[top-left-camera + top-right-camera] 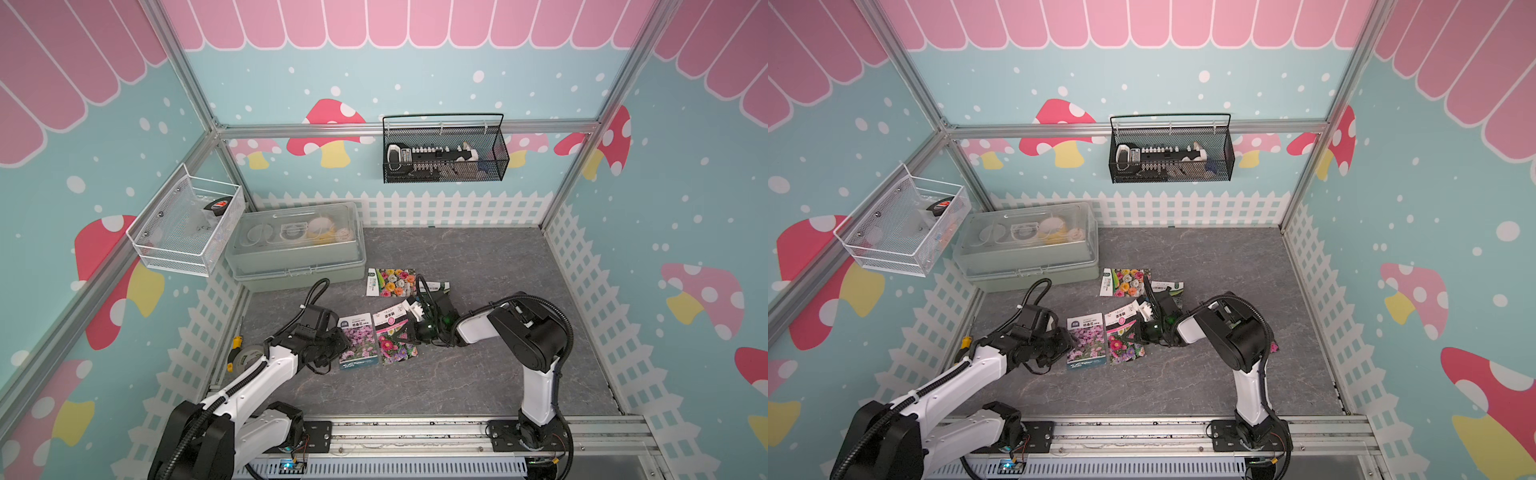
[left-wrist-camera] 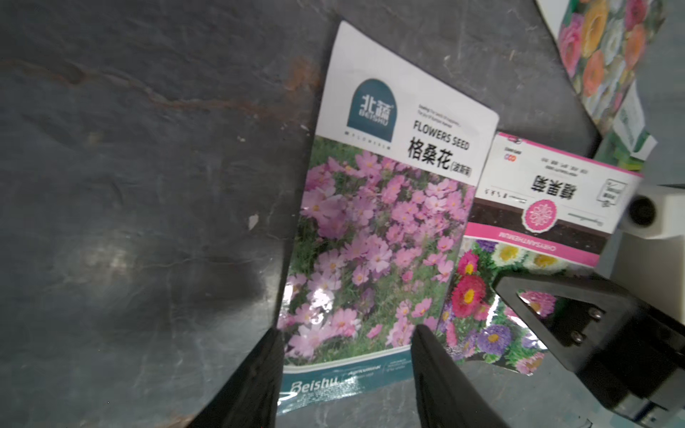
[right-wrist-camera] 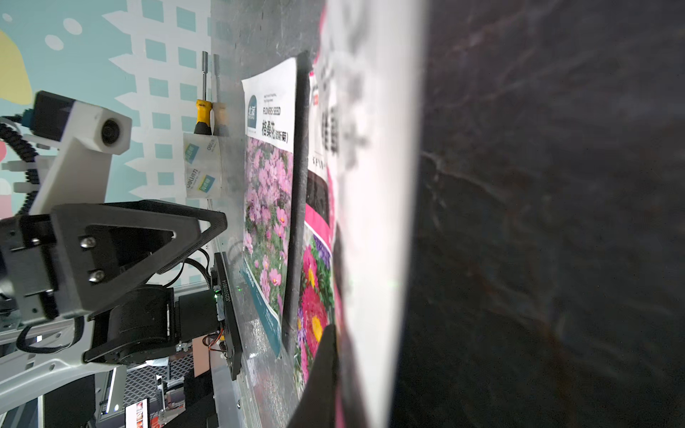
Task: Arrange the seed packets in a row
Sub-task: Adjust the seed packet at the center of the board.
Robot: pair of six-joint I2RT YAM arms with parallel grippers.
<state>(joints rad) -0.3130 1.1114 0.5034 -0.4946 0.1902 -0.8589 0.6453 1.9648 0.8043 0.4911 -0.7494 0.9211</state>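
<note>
A pink cosmos seed packet [image 1: 358,341] [image 2: 374,237] lies flat on the grey table, with a chrysanthemum seed packet [image 1: 394,338] [image 2: 533,207] right beside it. My left gripper [image 2: 348,367] [image 1: 340,341] hovers open over the cosmos packet's lower edge, one finger on either side. My right gripper [image 3: 339,370] [image 1: 410,331] is shut on the chrysanthemum packet's [image 3: 370,185] edge. Further back lies a packet of mixed roses [image 1: 390,282] [image 1: 1125,282]. A green-labelled packet [image 1: 438,286] is half hidden by the right wrist.
A pale green toolbox [image 1: 297,249] stands at the back left. Grey tape roll [image 1: 249,357] and a yellow-handled screwdriver [image 1: 235,345] lie by the left fence. A white mesh basket [image 1: 187,224] and a black mesh basket [image 1: 444,153] hang on the walls.
</note>
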